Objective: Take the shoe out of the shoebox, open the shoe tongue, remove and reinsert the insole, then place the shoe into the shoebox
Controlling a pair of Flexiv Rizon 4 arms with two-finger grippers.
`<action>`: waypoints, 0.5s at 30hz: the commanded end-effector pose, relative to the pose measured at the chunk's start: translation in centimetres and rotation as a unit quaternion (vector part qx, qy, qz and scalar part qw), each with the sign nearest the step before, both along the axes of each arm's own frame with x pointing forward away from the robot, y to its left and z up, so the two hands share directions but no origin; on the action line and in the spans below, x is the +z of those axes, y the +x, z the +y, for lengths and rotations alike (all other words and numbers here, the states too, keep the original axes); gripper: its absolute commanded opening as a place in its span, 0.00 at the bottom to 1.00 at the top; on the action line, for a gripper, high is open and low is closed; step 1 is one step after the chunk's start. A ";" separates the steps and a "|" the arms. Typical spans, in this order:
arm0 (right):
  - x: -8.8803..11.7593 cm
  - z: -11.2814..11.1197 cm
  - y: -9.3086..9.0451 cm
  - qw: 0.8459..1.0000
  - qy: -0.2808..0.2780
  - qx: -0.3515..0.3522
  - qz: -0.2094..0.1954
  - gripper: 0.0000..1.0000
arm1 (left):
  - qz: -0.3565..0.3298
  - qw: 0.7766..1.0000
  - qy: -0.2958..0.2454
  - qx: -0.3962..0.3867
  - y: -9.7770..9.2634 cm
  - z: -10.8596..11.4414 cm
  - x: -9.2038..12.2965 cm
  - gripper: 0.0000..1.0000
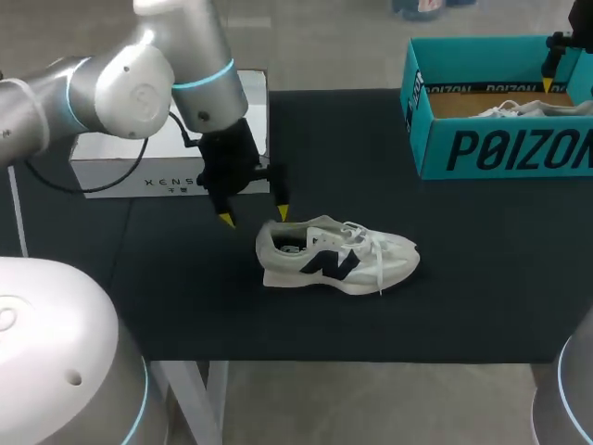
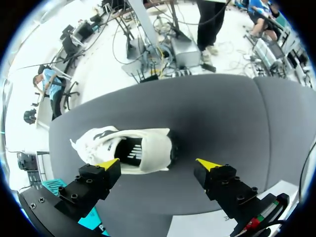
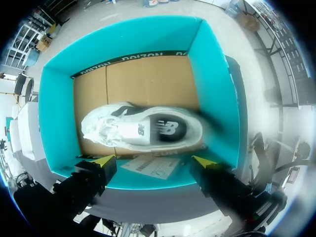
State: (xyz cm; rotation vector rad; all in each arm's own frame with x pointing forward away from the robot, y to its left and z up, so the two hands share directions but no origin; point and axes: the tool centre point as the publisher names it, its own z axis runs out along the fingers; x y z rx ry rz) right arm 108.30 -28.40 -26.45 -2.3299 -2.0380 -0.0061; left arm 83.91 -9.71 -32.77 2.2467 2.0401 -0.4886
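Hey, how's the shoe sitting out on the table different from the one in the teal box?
The table shoe stands in the open on the black table; the boxed shoe sits on the floor of the teal shoebox. The open left gripper hangs at the table shoe's heel; the open right gripper hangs above the shoebox, over the boxed shoe. Both are white lace-up sneakers, neither gripped.

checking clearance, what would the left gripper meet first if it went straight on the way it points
Most likely the heel end of the white shoe, lying ahead between the open fingers of the left gripper; one finger would pass it and meet the black table.
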 end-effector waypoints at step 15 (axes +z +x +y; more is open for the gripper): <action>0.0 0.0 0.0 1.000 0.000 0.000 0.000 1.00 | 0.193 0.896 -0.070 0.393 3.5 0.2 1.3 1.00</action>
